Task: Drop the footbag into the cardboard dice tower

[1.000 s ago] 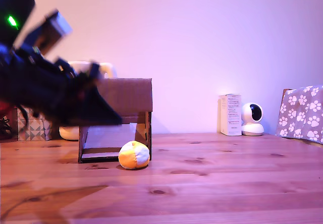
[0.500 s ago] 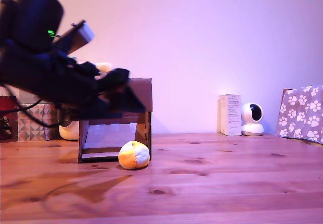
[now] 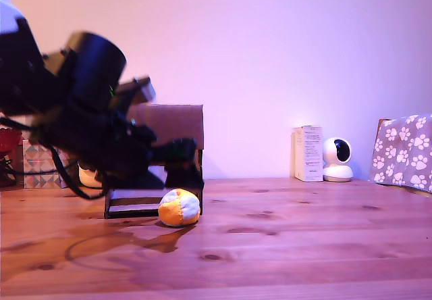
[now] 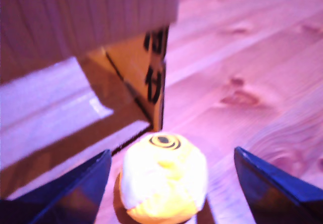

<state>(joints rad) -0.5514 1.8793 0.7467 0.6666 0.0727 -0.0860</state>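
Note:
The footbag (image 3: pixel 179 207), orange-yellow and white, lies on the wooden table just in front of the cardboard dice tower (image 3: pixel 177 124), at the tower's right post in the exterior view. My gripper (image 3: pixel 186 166) hangs blurred just above the footbag, in front of the tower's opening. In the wrist view my gripper (image 4: pixel 171 152) is open, its dark fingers (image 4: pixel 75 188) spread to either side of the footbag (image 4: pixel 164 176) without touching it. The round dark mark faces up. The dice tower (image 4: pixel 75 27) rises right behind the ball.
A white box (image 3: pixel 308 153) and a white round camera (image 3: pixel 336 159) stand at the back right. A paw-print cloth (image 3: pixel 403 151) is at the far right. A patterned tissue box (image 3: pixel 42 165) and a white round object (image 3: pixel 90 176) sit behind my arm.
My arm has swung to the exterior view's right and dropped from the tower's upper band to just over the footbag. The footbag and tower have not moved.

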